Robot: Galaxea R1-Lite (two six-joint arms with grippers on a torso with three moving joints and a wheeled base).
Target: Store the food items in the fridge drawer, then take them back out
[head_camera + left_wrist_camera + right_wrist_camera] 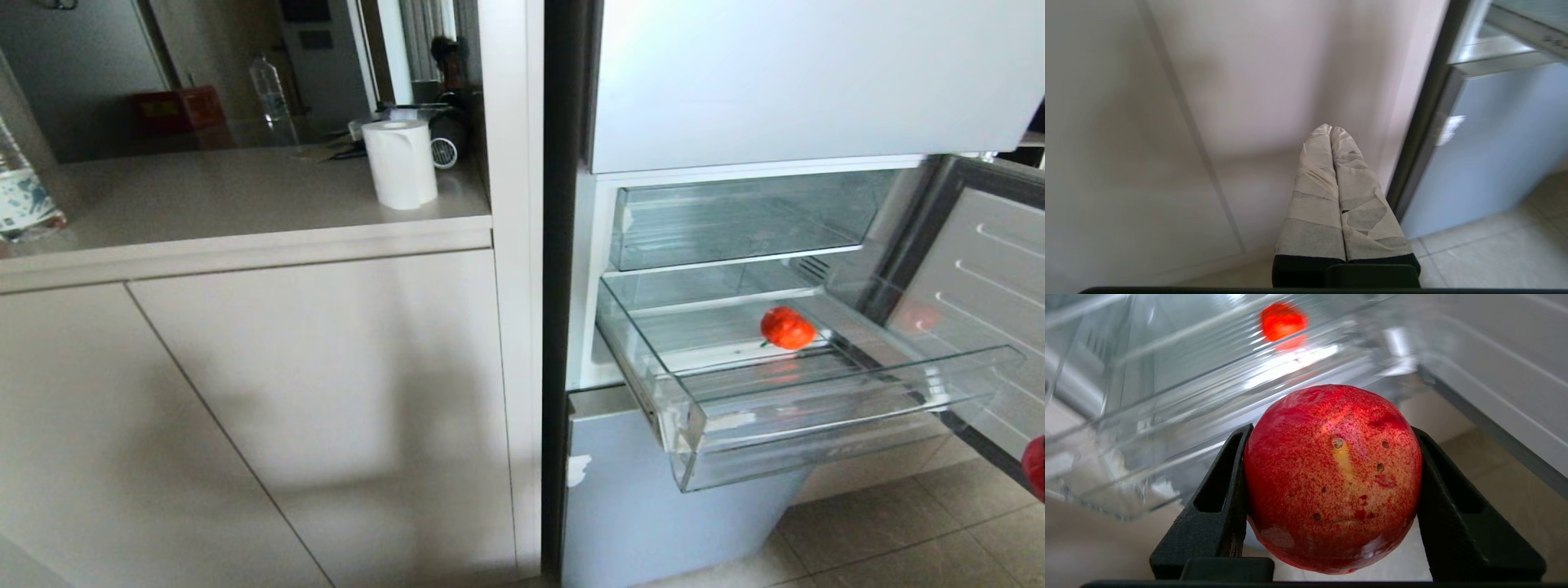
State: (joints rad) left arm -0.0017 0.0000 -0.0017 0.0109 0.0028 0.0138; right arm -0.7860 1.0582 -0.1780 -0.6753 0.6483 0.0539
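A: Right gripper (1331, 490): a round red, yellow-speckled fruit (1333, 477) is being clamped between the two black jaws, held wide by its girth. It is being held just outside the fridge drawer (816, 457), beside the front lip.

B: In the head view only a red sliver (1035, 467) is being seen at the right edge; the arm itself is cut off.

A: Left gripper (1331, 130): taped fingers are being pressed together, nothing between them, pointed at the cabinet front (1167, 122).

B: Tomato (787, 327) is being seen on the drawer's ribbed floor, toward the back right. Too round for a long axis; its green stem (766, 343) is hard to make out.

A: In the right wrist view the tomato (1283, 321) is blurred.
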